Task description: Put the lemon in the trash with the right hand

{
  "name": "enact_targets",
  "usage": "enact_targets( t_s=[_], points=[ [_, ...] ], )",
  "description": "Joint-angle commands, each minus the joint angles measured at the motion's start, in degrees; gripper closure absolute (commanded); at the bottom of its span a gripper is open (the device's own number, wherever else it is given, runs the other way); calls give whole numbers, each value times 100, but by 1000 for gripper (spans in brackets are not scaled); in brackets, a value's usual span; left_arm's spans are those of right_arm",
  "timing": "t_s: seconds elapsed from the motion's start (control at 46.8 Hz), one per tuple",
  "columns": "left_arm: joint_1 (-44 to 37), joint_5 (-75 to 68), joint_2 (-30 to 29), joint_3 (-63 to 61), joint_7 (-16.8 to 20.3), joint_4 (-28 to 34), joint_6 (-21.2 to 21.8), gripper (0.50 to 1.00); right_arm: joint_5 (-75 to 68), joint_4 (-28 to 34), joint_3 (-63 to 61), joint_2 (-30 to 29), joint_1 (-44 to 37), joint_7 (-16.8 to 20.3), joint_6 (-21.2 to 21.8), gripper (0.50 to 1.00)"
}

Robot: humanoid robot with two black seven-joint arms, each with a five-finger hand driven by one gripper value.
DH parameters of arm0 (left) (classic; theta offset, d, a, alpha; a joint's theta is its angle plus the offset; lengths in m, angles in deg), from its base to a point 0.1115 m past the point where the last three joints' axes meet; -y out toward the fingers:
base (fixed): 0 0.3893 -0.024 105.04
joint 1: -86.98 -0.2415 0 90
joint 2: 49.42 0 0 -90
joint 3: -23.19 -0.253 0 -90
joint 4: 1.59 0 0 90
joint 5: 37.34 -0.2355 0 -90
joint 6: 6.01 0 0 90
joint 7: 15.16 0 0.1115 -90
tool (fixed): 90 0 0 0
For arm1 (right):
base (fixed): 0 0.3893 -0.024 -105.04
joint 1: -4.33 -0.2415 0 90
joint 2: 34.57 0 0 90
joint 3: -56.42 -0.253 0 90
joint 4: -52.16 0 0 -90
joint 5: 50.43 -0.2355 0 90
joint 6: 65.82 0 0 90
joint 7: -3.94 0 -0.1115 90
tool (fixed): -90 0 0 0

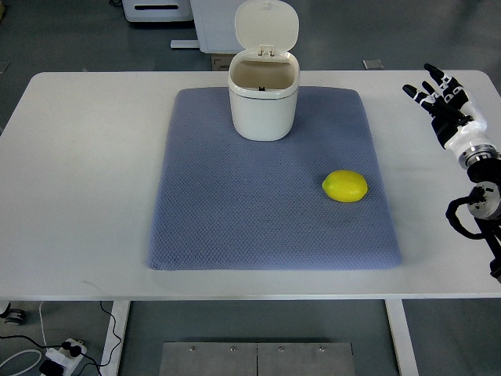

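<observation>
Yellow, one lemon (344, 186) lies on one mat (235, 219) near one open bin (263, 106); right hand (443, 98) spread, empty.

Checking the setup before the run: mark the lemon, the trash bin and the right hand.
lemon (344, 186), top view, middle of its peel.
trash bin (263, 110), top view, front wall.
right hand (442, 98), top view, middle of the hand.

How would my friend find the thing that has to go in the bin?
Look at the blue-grey mat on the white table. Near its right side, in front of the white bin with its lid up, lies the lemon. It is the only yellow thing there.
</observation>
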Motion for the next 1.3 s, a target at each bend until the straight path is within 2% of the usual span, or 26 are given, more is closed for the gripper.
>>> enact_targets(
  t_s=[0.0, 1.026, 1.282],
  points=[
    [0, 0, 0, 0, 0, 0, 0, 500, 0, 1, 0, -17, -1, 0, -8, 500],
    [0, 0, 0, 0, 0, 0, 0, 500, -9, 19, 0, -26, -54, -17, 1, 500],
    [0, 0, 0, 0, 0, 0, 0, 500, -43, 1, 228, 0, -203, 53, 212, 500]
  ],
)
